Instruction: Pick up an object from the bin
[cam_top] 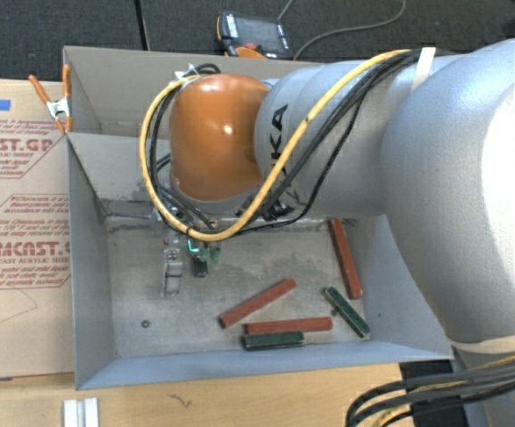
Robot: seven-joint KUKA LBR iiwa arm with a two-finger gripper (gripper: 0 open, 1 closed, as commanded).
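Note:
My gripper (188, 269) hangs below the orange wrist cover over the left middle of the bin floor. Its fingers stand open, with a dark green object at them. The nearest other thing is a red-brown flat stick (257, 302), lying slantwise to the right of the gripper and apart from it. Closer to the front wall lies a second red-brown stick (289, 326), with a dark green stick (273, 340) right alongside it.
Another dark green stick (344, 311) lies slantwise at the front right. A third red-brown stick (346, 258) runs front to back beside the arm at the right. The arm covers the bin's back right. A small dark speck (146, 324) sits on the floor at front left.

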